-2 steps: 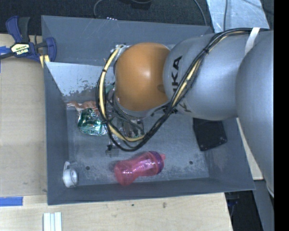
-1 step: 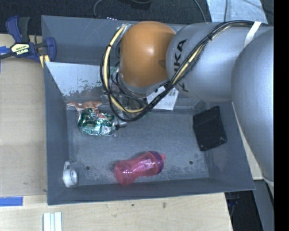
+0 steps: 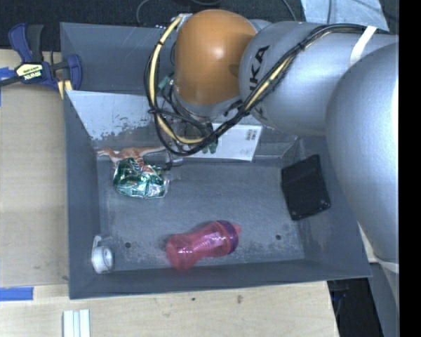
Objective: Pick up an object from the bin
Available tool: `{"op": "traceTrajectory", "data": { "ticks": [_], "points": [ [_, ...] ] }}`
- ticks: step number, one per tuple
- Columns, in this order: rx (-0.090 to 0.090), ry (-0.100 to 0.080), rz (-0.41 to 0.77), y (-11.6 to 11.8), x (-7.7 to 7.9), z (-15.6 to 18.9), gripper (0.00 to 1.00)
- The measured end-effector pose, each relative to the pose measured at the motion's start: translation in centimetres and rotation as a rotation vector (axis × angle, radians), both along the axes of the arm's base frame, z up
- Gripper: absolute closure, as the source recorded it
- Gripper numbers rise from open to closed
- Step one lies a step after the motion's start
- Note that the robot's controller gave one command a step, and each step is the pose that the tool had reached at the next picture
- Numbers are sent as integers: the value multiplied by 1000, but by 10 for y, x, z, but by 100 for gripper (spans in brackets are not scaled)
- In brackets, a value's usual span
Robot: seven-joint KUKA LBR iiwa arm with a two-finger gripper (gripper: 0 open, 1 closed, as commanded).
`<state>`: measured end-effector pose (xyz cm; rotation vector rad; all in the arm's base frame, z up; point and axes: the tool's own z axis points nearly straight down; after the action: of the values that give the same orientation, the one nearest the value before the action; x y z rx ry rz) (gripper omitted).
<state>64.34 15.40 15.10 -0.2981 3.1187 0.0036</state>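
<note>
The silver arm with orange dome cover [image 3: 210, 55] hangs over the grey metal bin [image 3: 81, 209] at 12 o'clock. Its gripper [image 3: 170, 161], open or closed I cannot tell, sits just beside the crumpled green foil wrapper [image 3: 139, 179] at 9 o'clock. A pink translucent plastic bottle [image 3: 203, 244] lies at 6 o'clock, and a flat black rectangular pad [image 3: 305, 187] at 3.

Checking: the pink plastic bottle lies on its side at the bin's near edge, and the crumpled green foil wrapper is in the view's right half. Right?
Not quite. The camera view shows the crumpled green foil wrapper in its left half; the pink plastic bottle does lie on its side at the near edge.
</note>
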Motion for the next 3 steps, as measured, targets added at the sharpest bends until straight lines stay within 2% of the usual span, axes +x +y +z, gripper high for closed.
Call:
{"op": "traceTrajectory", "data": {
  "ticks": [1, 2, 3],
  "points": [
    [2, -2, -74, 16, -17, -70, 0],
    [2, -7, -20, 3, -17, -79, 100],
    [3, -7, -21, 3, -17, -79, 100]
  ]
}}
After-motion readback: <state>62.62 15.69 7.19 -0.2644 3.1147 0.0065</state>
